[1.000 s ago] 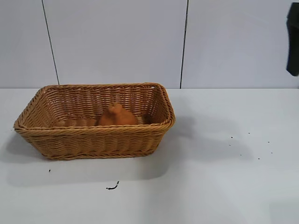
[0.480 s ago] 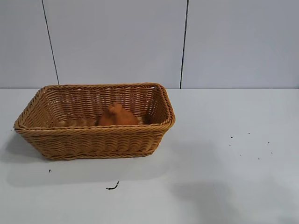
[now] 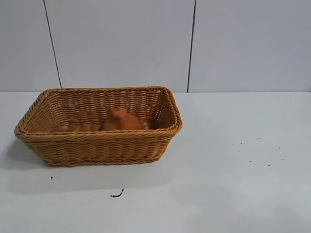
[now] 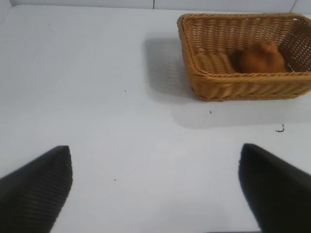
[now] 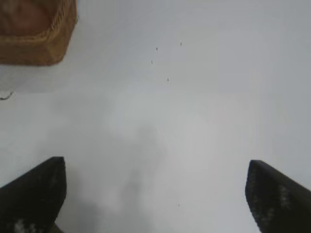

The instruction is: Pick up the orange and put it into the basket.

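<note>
The orange [image 3: 121, 121] lies inside the tan wicker basket [image 3: 99, 145] on the left half of the white table; the left wrist view shows the orange [image 4: 261, 58] within the basket [image 4: 233, 86] too. Neither arm appears in the exterior view. My left gripper [image 4: 155, 160] stands open over bare table, well away from the basket, with nothing between its fingers. My right gripper [image 5: 155, 167] is also open and empty above bare table, with a corner of the basket [image 5: 41, 51] far off to one side.
A small dark squiggle [image 3: 116, 194] lies on the table in front of the basket. A few dark specks [image 3: 260, 153] dot the table's right side. Grey wall panels stand behind the table.
A dark part of the right arm at the exterior view's right edge has left the view, and its shadow on the table has faded. Basket and orange have not moved.
</note>
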Available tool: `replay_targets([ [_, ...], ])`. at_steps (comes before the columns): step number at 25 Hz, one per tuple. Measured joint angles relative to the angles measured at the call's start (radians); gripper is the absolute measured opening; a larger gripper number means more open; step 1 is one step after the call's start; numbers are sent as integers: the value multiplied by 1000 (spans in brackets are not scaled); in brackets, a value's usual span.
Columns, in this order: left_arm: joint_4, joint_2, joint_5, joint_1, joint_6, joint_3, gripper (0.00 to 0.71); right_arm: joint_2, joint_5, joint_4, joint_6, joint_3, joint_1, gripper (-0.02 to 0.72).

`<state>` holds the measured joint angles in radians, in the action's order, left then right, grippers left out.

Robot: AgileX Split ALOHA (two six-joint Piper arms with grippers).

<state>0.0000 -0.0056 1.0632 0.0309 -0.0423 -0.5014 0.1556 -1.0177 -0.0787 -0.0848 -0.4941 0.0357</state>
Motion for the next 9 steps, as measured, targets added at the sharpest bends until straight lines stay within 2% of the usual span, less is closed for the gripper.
replay_targets([
  [4, 0, 0, 1, 0, 0, 0, 666, -142, -1, 0, 0, 0, 0, 692],
  [9, 0, 0, 1, 0, 0, 0, 666, -159, -3, -1, 0, 2, 0, 692],
])
